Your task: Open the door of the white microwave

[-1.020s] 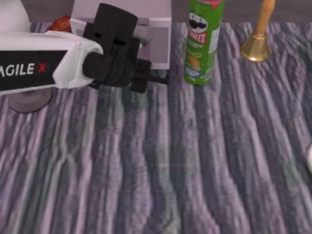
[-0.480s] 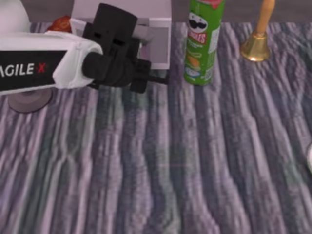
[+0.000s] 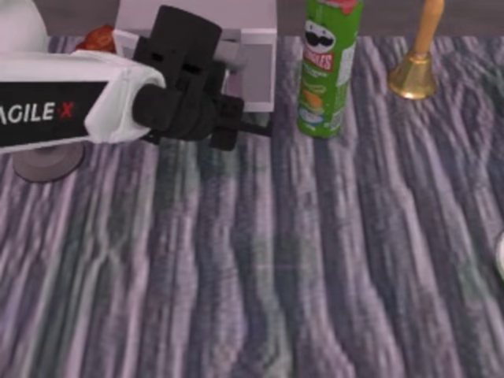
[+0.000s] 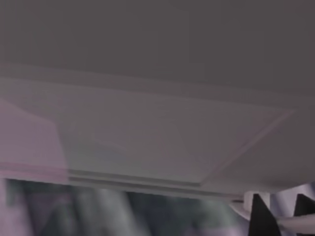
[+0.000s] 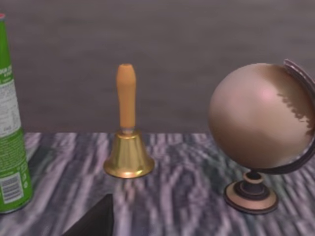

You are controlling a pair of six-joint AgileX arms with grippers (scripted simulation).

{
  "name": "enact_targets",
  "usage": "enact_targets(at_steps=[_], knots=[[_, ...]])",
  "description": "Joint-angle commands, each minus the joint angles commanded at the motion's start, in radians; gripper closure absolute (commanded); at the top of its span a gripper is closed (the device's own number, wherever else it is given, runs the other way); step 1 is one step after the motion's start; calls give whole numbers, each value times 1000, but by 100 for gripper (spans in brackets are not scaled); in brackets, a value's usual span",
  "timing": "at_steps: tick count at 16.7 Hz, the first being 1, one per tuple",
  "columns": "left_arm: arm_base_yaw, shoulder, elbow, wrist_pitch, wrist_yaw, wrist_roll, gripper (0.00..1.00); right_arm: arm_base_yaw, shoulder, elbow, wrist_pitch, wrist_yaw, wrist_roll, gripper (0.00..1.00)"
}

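Microwave door (image 4: 147,132) fills our left wrist view; left gripper (image 3: 236,118) at its front, finger state unclear; pull gently outward.

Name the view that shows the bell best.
The right wrist view: the bell stands whole there, orange handle upright above its gold body, between the green can and the globe. The top view crops the handle at the frame's edge, right of the can. The left wrist view shows none of it, only the microwave close up.
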Motion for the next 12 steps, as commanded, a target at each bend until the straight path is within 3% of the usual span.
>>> enact_targets(at_steps=[6,12], knots=[[0,0,0,0,0,0,100,0,0,0,0,0,0,0],[12,-26,-30,13,41,42,100,0,0,0,0,0,0,0]])
